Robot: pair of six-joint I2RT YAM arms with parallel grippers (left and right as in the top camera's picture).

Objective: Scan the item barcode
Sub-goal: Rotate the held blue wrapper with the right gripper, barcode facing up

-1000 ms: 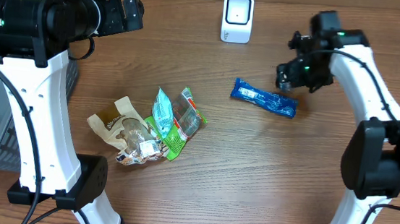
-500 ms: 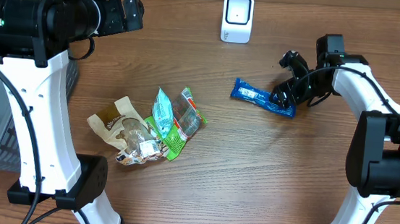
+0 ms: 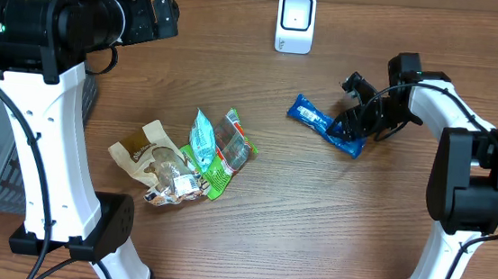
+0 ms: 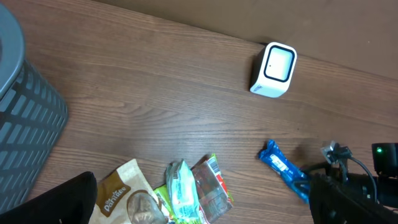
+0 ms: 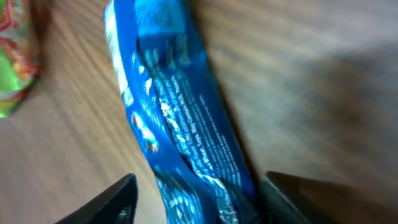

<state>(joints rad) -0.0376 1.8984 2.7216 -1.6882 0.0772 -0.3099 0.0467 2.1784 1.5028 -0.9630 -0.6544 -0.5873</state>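
Straddling the packet (image 3: 319,118), the right gripper (image 5: 198,196) is closing, jaws half-spread either side and not yet pinching, likely readying a lift toward the scanner (image 3: 295,22) at the bench's (image 3: 222,237) far edge. The packet is lying right of centre. The left gripper (image 3: 165,10) is hanging wide open and empty. Since a second ago, the right gripper has been dropping and the packet is skewing.

Bare table (image 3: 314,226) passable across the front, heap of snack packets (image 3: 184,156) left of centre, blue wrapper (image 3: 311,114) right of centre, white scanner (image 3: 295,22) at back edge, grey basket (image 4: 25,118) far left.
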